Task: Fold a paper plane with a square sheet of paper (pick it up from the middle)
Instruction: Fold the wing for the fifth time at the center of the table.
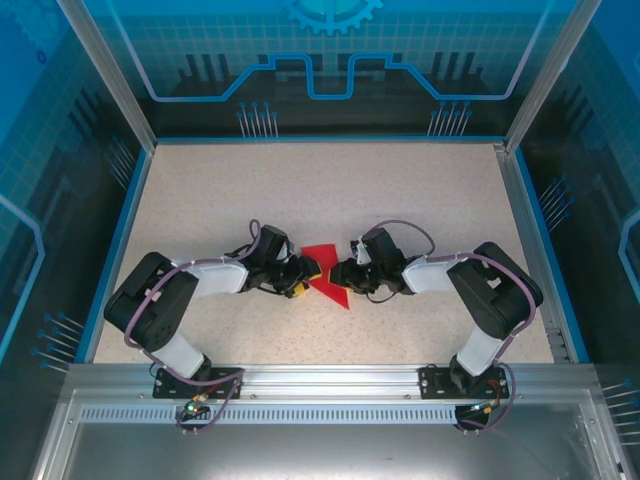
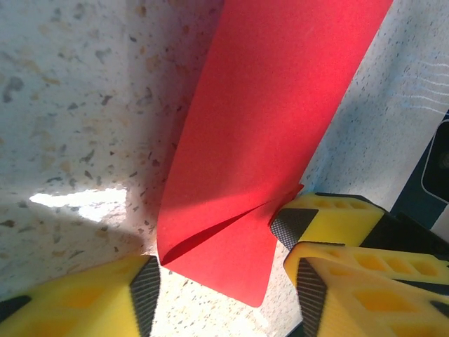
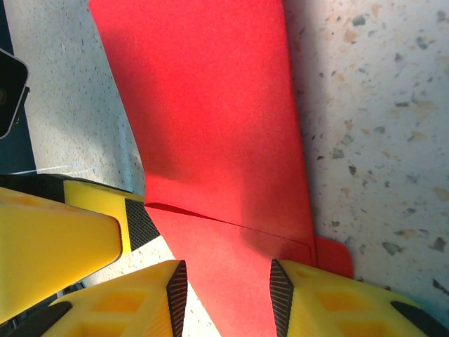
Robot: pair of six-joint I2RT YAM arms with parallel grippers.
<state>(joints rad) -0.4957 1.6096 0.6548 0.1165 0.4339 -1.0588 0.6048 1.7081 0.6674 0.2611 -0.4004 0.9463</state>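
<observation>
**A:** Where is the sheet of paper (image 1: 322,260)?

**B:** It lies on the speckled worktop (image 1: 400,190), about midway across and nearer the arms' bases than the far wall. It is bright red and folded, with a point towards the near edge.

**A:** And the grippers?

**B:** There is one on each side of it. The left gripper (image 1: 300,280) reaches in from the left and the right gripper (image 1: 345,273) from the right. Their tips face each other across the paper, close together.

**A:** Is the left one holding it?

**B:** No. In the left wrist view its jaws stand well apart. A folded end of the paper lies in the gap, with its top layer lifting a little off the layer beneath. That end lies just beside the pad on the left of the view. Bare worktop shows between it and the other pad.

**A:** And the right one?

**B:** Its jaws are also apart, with a narrower gap. In the right wrist view the paper runs through the gap and reaches the pad on the right. A red corner pokes out beyond that finger. A thin wedge of worktop shows beside the other pad, so nothing is pinched. I cannot tell whether the tips press the sheet down.

**A:** Does anything else touch it?

**B:** In the left wrist view, one of the right gripper's fingers (image 2: 330,214) has its dark pad against the paper's edge, where the lifted layer's edge ends.
</observation>
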